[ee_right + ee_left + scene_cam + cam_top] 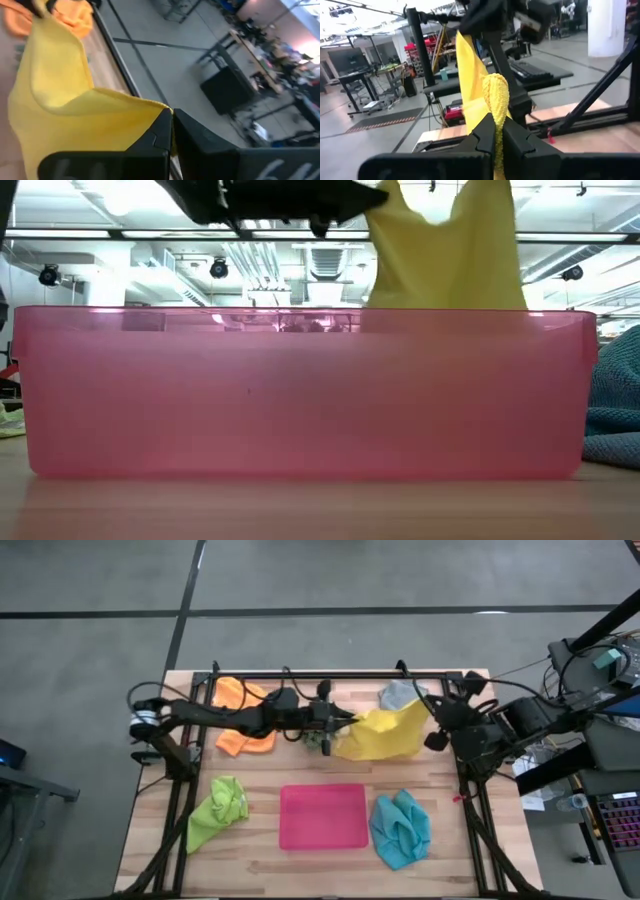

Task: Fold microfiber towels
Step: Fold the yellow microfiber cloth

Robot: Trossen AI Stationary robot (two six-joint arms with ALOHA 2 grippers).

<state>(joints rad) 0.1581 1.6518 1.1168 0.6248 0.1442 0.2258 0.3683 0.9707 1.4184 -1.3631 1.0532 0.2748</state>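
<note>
yellow towel (385,732): lifted above the desk's (320,865) far middle, stretched between both grippers.
left gripper (352,721): jaws clenched on one corner.
right gripper (432,712): jaws clenched on the other.

The right gripper (171,131) had its two dark fingers pressed together on the edge of the yellow towel (55,105), which hung stretched away from it in a sagging sheet. Past the far corner lay the orange towel (75,17) on the wooden table (107,62), near a black frame rail (117,50).
</note>
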